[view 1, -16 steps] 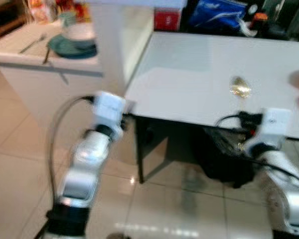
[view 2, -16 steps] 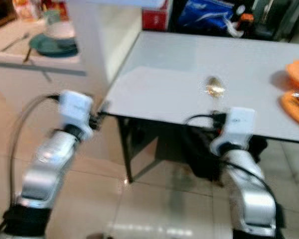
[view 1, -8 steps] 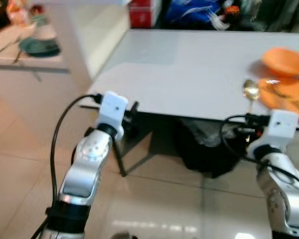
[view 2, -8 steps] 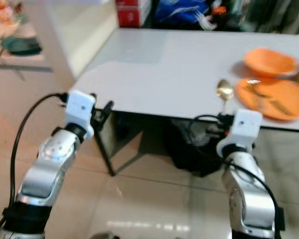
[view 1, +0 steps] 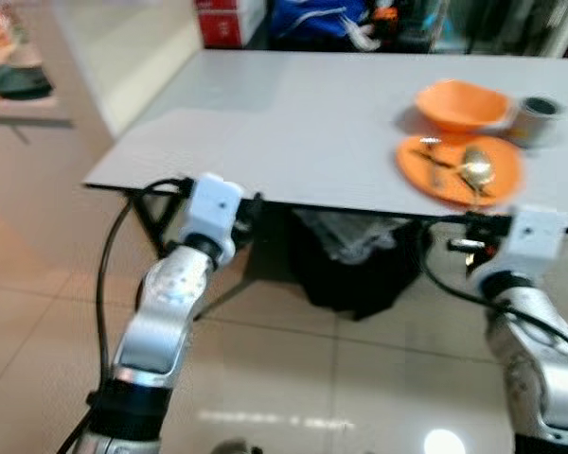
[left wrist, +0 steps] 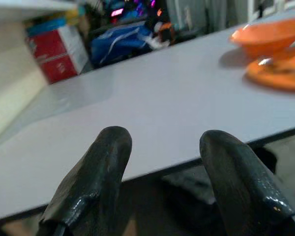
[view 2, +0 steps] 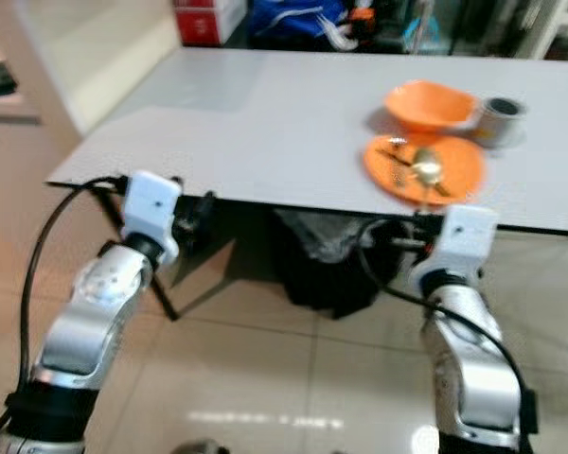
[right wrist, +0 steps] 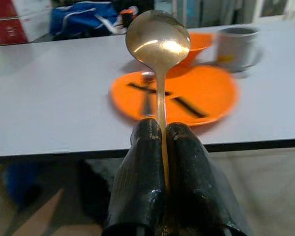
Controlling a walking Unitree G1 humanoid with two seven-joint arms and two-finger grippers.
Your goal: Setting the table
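The right gripper [right wrist: 160, 135], clamped on the spoon [right wrist: 158, 42], is poised for placement beside the orange plate [right wrist: 206, 93].

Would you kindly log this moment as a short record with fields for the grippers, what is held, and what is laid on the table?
right gripper: shut on spoon, bowl end raised, at the table's near edge
left gripper: open, holding nothing, at the table's near edge
table: grey, bearing the items below
plate: orange, flat, utensils lying on it
bowl: orange, just behind the plate
mug: grey, beside the bowl
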